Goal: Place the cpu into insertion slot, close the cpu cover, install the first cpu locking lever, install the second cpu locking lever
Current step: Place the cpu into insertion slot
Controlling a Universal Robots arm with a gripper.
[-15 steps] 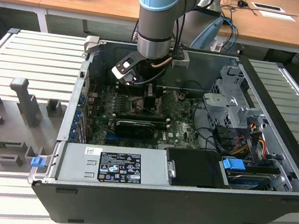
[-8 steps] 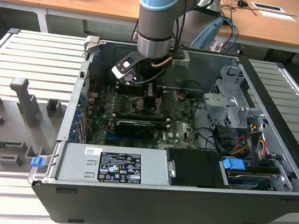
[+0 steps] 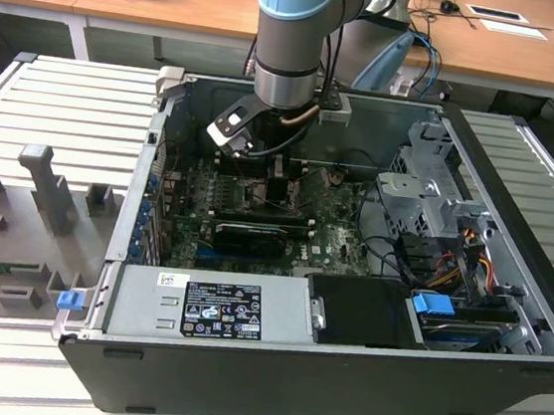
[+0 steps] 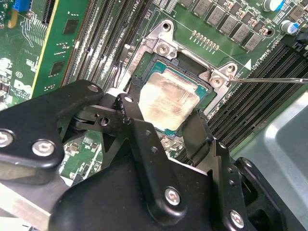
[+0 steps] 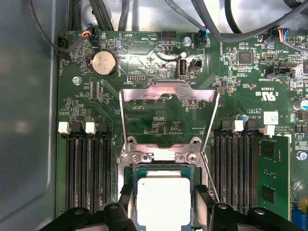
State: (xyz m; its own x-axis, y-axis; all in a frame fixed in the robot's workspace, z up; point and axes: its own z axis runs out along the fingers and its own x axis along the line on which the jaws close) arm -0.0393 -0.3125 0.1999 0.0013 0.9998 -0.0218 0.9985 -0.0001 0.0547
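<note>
Here, the arm (image 3: 291, 39) reaches down into an open computer case (image 3: 498, 378) that lies on its side on a ribbed grey worktop (image 3: 58, 112).

In both wrist views the gripper (image 4: 162, 120) stands over the insertion slot (image 4: 184, 60), with the cpu (image 5: 163, 197) between its black fingers (image 4: 129, 111). The fingers are spread wide open on two opposite sides of the chip and have not closed on it, so the gripper does not have hold of the cpu. The chip's dull silver face is up. It sits level inside the slot's silver frame, and its green rim shows on the sides that the fingers leave free.

The cpu cover (image 5: 168, 90) is open. It is swung up and back on its hinge at the far edge of the slot, and the green board shows through its square window.

A thin wire locking lever (image 4: 269, 80) sticks out free from one corner of the frame, not hooked down.

Long black memory slots (image 5: 91, 173) run along both sides of the slot, and a round coin cell (image 5: 104, 64) sits on the board beyond the raised cover.
</note>
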